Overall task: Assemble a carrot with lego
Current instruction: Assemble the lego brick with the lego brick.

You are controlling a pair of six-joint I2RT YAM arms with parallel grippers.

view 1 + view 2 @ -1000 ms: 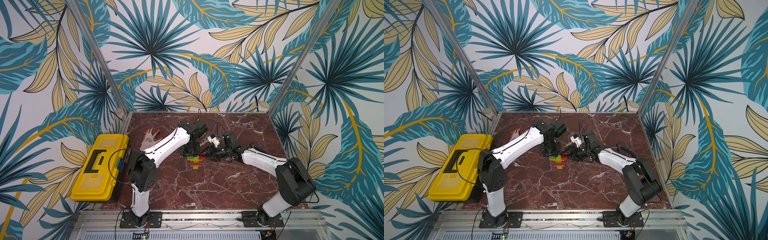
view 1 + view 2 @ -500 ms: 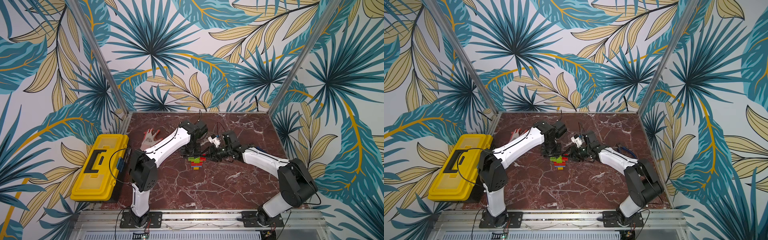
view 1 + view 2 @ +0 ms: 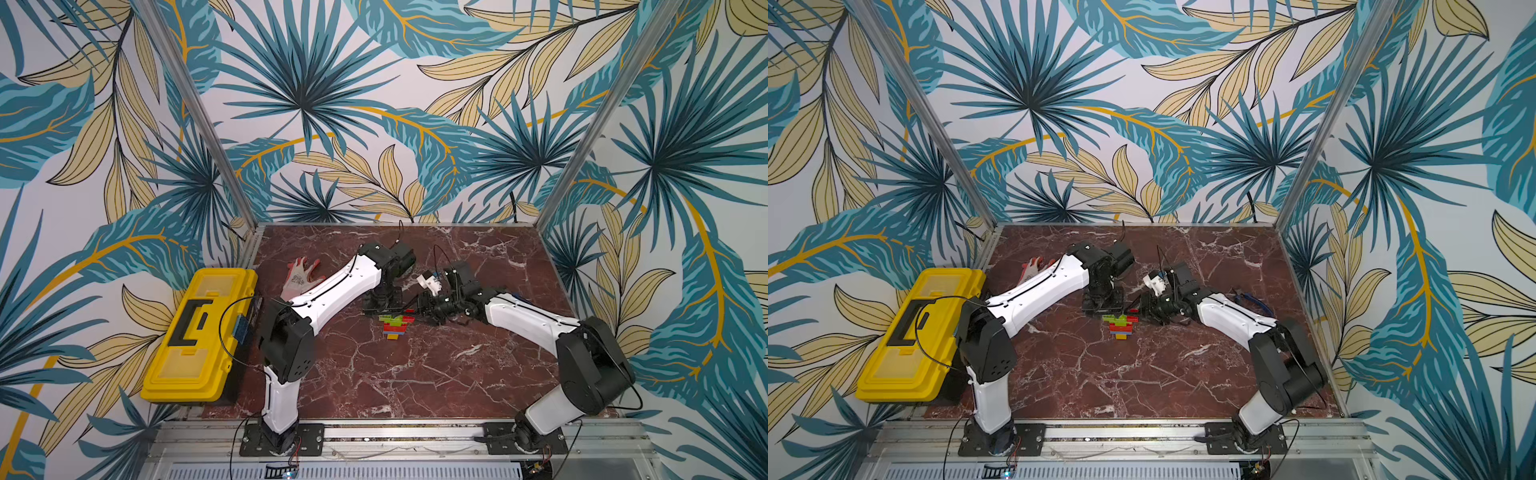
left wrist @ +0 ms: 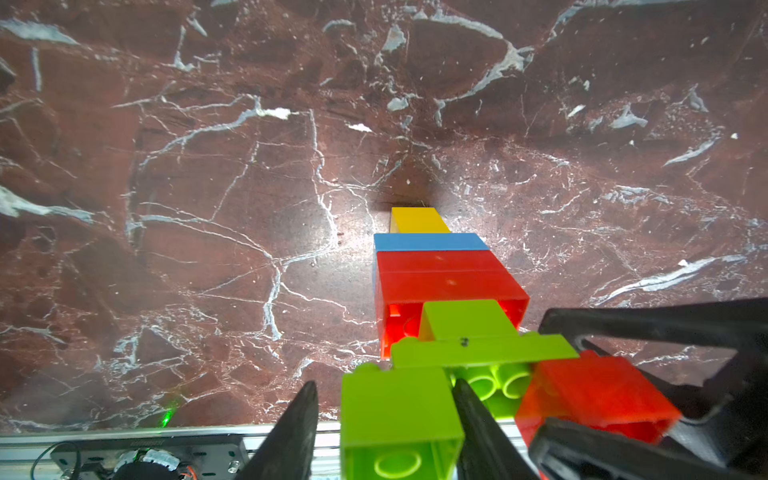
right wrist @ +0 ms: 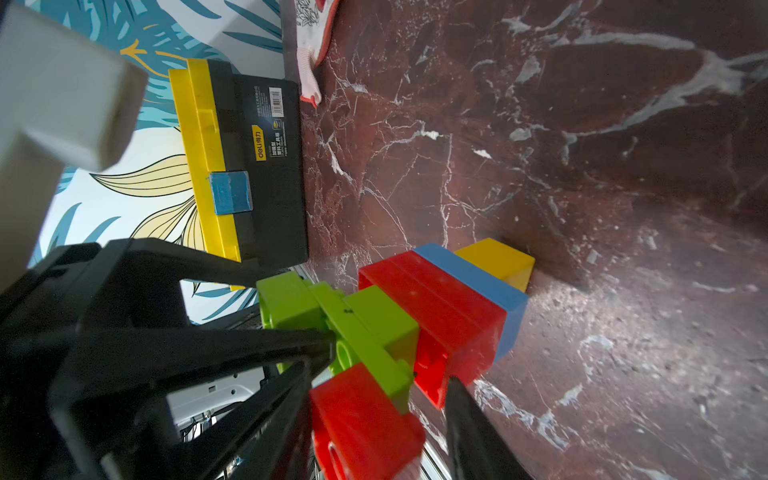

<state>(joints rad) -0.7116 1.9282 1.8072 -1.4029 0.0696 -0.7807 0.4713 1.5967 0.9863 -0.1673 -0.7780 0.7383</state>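
Worktop: red-brown marble [image 3: 415, 374] with white veins, and palm-leaf wallpaper on the left, far and right walls.
Left jaws: parted, astride the green brick [image 4: 399, 411] at the left end of the leaves. One finger [image 4: 473, 415] touches the brick and the other [image 4: 291, 428] stands just off it, so nothing is clamped.
Right jaws: parted, astride the red brick [image 5: 365, 415] at the right end of the leaves. One finger [image 5: 291, 399] lies against the brick, and a narrow gap shows at the other [image 5: 469, 415].
Carrot: in both top views it sits mid-worktop [image 3: 395, 326] [image 3: 1121, 326], between the two sets of jaws. The leafy end points up and the tapering end points down.
Layers: yellow tip [image 4: 417, 220], then blue, then two red rows, then the green leaves with the red brick at their right end.
Tip: touches the worktop; the leafy end is clear of it.
Arms: left arm [image 3: 332, 291] reaches in from near left and right arm [image 3: 532, 320] from near right. Their wrists meet at the leaves.
Toolbox: yellow [image 3: 199, 332], lid down, beside the worktop's left edge and well apart from the carrot.
Glove: white and red [image 3: 299, 274], far left, partly behind the left arm.
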